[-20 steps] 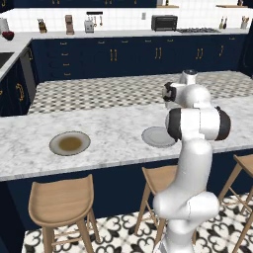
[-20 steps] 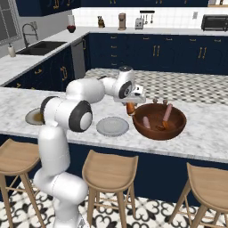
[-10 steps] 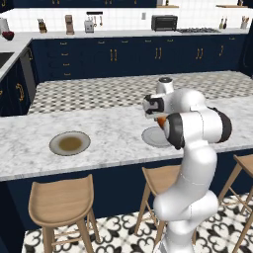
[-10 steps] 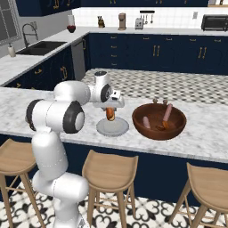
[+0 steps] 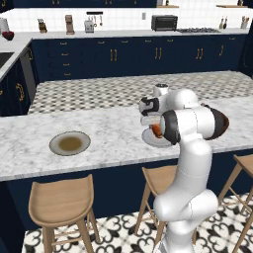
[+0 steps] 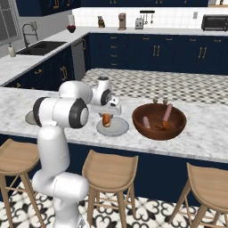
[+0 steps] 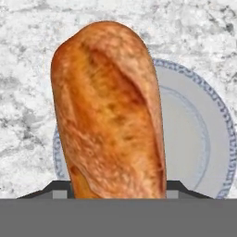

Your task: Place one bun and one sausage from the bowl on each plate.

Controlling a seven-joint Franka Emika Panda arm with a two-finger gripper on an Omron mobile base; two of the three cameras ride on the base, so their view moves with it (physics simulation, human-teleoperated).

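Golden-brown bun (image 7: pixel 109 111) clamped between the jaws of the gripper (image 6: pixel 107 116), hanging upright just above the light grey plate (image 6: pixel 118 129) on the marble counter (image 6: pixel 209 133). Lower until the bun's end meets the plate centre, then open fully and lift straight up. Return to the bowl (image 6: pixel 159 130) for a sausage (image 6: pixel 167 113).

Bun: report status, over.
Gripper shut on bun, hanging above light grey plate. Plate bare. Sausages in bowl. Nothing in the way.
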